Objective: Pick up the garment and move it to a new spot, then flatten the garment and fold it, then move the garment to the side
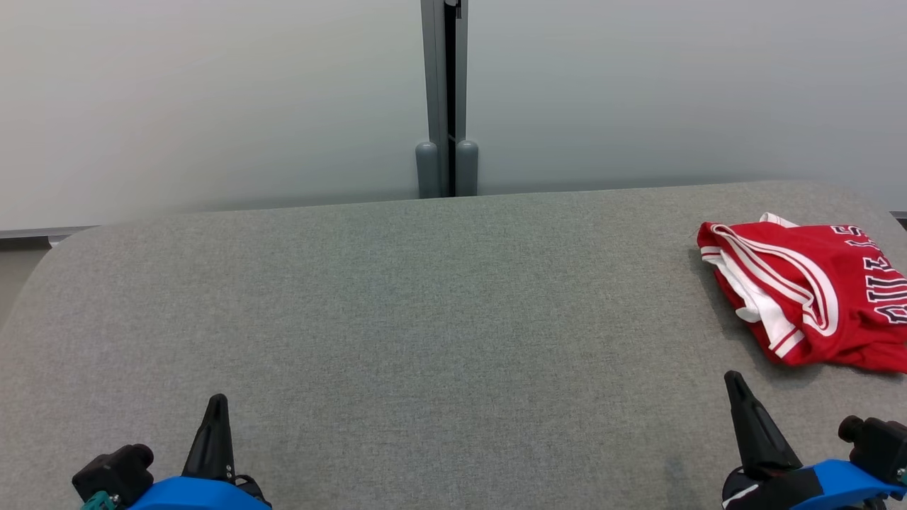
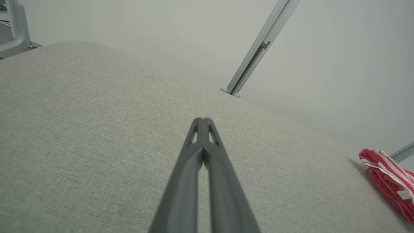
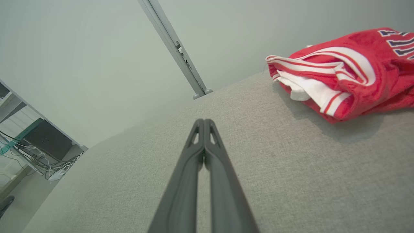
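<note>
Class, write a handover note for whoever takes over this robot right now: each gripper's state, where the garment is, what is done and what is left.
Left gripper: fingers shut, empty, at the near left of the grey table.
Right gripper: fingers shut, empty, at the near right, just short of the garment.
Garment: red jersey with white trim, folded into a layered packet at the table's right side, partly past the head view's edge. Neither gripper touches it.
Done: garment flattened, folded and set aside.
Left: nothing but to bring the arms to rest.

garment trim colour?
White stripes edged in red on the red garment; clearest in the right wrist view.
</note>
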Controlling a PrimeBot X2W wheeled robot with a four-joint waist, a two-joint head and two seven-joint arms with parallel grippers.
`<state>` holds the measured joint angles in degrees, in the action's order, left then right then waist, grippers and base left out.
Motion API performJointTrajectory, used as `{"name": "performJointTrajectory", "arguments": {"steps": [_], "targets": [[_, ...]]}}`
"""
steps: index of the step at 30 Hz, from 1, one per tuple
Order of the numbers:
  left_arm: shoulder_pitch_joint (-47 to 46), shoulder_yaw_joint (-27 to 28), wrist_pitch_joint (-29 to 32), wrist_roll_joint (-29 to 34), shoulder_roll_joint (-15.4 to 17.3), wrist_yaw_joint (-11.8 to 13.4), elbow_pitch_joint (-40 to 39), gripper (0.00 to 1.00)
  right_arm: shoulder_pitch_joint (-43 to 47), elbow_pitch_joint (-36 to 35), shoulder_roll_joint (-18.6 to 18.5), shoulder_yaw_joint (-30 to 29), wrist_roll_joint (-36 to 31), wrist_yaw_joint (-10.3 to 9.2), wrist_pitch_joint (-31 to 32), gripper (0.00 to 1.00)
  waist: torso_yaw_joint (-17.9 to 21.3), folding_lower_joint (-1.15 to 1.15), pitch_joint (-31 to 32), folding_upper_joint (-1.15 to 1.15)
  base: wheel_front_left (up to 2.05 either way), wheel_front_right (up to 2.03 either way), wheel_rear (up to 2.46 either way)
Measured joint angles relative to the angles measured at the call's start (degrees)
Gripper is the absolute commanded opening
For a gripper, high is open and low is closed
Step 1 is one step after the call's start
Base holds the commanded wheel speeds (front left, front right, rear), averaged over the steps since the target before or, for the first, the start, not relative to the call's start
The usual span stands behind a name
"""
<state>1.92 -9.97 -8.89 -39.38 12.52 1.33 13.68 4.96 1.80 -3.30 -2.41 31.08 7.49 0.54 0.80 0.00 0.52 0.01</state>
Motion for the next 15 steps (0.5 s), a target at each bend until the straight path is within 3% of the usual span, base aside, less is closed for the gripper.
{"name": "performJointTrajectory", "arguments": {"steps": [15], "targets": [[-1.6, 3.4, 3.2, -11.3, -1.9, -1.9, 0.1, 0.0, -2.3, 2.5, -0.4, -0.2, 13.5, 0.0, 0.9, 0.0, -0.1, 0.0, -0.1, 0.0, 0.0, 0.0, 0.0]]}}
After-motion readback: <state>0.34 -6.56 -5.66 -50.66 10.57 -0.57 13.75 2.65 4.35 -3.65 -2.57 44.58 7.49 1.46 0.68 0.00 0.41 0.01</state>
